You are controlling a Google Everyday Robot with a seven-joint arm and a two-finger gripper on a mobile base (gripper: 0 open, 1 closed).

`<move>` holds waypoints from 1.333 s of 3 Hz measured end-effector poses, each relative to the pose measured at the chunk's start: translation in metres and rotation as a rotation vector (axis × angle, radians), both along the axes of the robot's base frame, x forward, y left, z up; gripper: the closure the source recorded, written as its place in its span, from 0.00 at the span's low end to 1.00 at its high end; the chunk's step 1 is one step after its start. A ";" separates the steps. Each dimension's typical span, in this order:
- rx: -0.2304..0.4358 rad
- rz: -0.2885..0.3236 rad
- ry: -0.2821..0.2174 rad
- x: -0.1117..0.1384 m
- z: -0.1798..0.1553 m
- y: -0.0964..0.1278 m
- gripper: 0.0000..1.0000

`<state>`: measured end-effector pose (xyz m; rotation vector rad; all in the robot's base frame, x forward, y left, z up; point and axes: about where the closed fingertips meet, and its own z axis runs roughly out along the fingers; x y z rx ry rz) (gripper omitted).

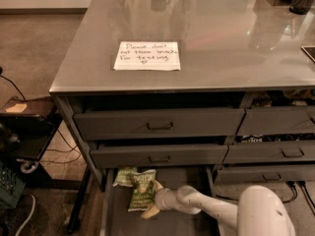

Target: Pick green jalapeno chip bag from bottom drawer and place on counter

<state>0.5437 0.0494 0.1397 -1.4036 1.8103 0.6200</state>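
Green, crinkly: the bag (pixel 141 188) lies in the drawer (pixel 118 219), not yet gripped.
Camera view: the gripper (pixel 153 199) sits low in the drawer, its fingers spread at the bag's right edge and holding nothing. We would close on the bag's middle, spare the paler bag (pixel 123 176), then lift to the counter (pixel 221 38). The note (pixel 146 56) reads "Please don't eat these snacks for testing"; we cannot read the bag's print.

The grey counter (pixel 221 43) fills the upper frame with a handwritten note (pixel 147 56) on it, while the bottom drawer (pixel 123 222), lower centre, carries a green bag (pixel 141 191), a paler bag (pixel 124 176) and the spread-fingered gripper (pixel 154 198) beside them.
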 end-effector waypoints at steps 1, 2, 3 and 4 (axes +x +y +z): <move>-0.018 0.019 0.007 0.013 -0.012 0.014 0.00; -0.026 0.033 0.011 0.022 -0.023 0.026 0.00; -0.030 0.036 0.015 0.024 -0.031 0.033 0.19; -0.033 0.049 0.034 0.017 -0.034 0.036 0.43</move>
